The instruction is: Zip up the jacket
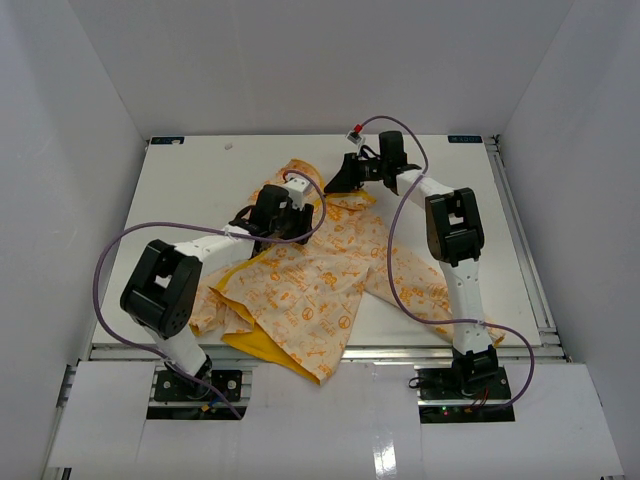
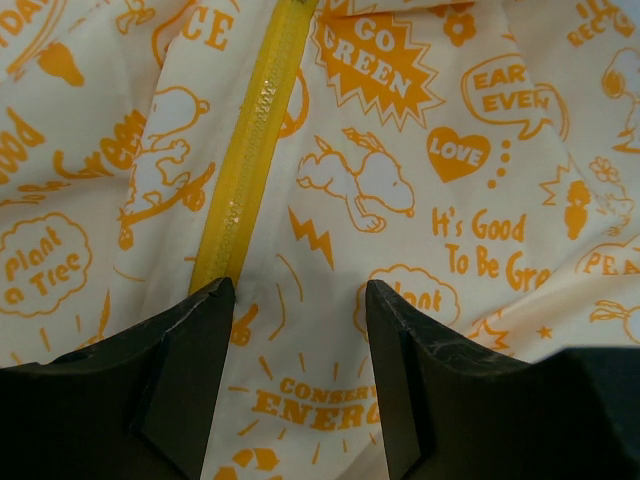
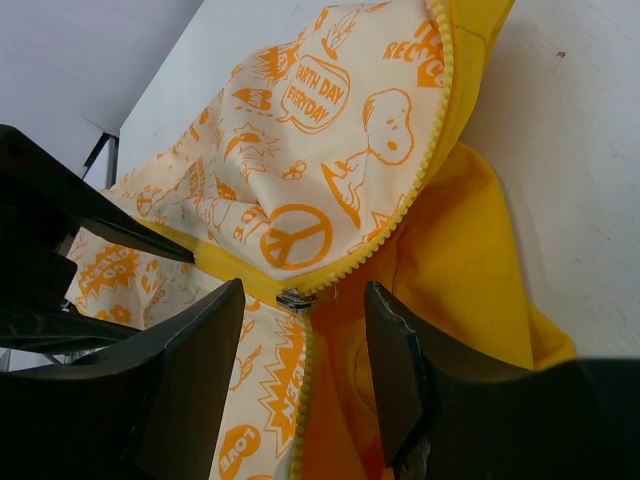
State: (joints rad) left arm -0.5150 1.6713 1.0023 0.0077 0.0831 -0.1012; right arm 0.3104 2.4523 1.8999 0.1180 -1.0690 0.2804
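On the white table (image 1: 190, 180) the jacket (image 1: 310, 285) lay rumpled. The left gripper (image 2: 298, 285) stood open over its yellow zipper (image 2: 255, 130). The right gripper (image 3: 303, 285), fingers apart and empty, hovered at the zipper pull (image 3: 293, 299).

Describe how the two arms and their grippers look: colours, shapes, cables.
Both the left arm and right arm have white links joined by bulky black joint housings. A purple cable loops loosely along each arm. The left gripper and right gripper each have two matte black, wedge-shaped fingers tapering to blunt tips.
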